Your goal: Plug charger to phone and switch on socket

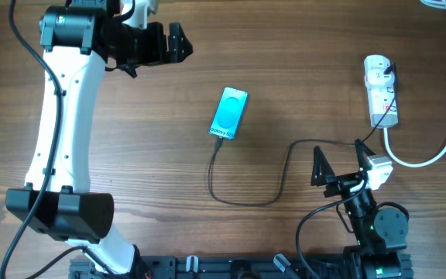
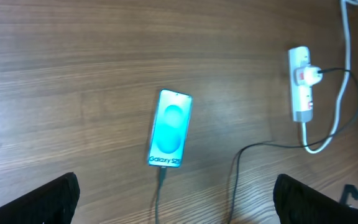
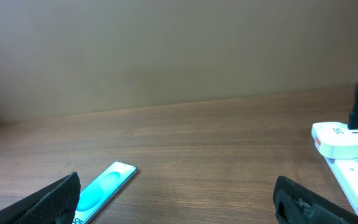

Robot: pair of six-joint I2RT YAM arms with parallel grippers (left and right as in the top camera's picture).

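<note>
Nearest the lens in each wrist view are the black fingertips point(image 2: 51, 199) of the left end effector point(image 1: 181, 42) and those of the right end effector point(image 1: 339, 161). They are spread wide at the frame corners with nothing between them, so both are released and empty. Phone point(image 1: 228, 113): flat on the worktop point(image 1: 130, 155) near its middle, screen lit, text strip toward the robot. Charger cable point(image 1: 242, 201): its tip meets the phone's near end and looks seated to me, though I cannot confirm full insertion. From there it loops toward the robot, rises, and runs right to the socket point(image 1: 380, 101) at the far right, passing just beside the right fingers point(image 1: 318, 165). Whether the socket is switched on I cannot tell. Main hazard, in my judgement: the right arm, heading for the socket, catches that slack run of cable, which would tug the tip out or drag the phone. Second hazard: an off-centre press shoves the socket sideways or fouls the white cord point(image 1: 432, 159) curling beside it. Pose: left arm stretched far across the left side, end effector raised and aimed right, well apart from the phone. Right arm folded close above its base at the near right edge, end effector low, looking level across the worktop, socket ahead to its right.
</note>
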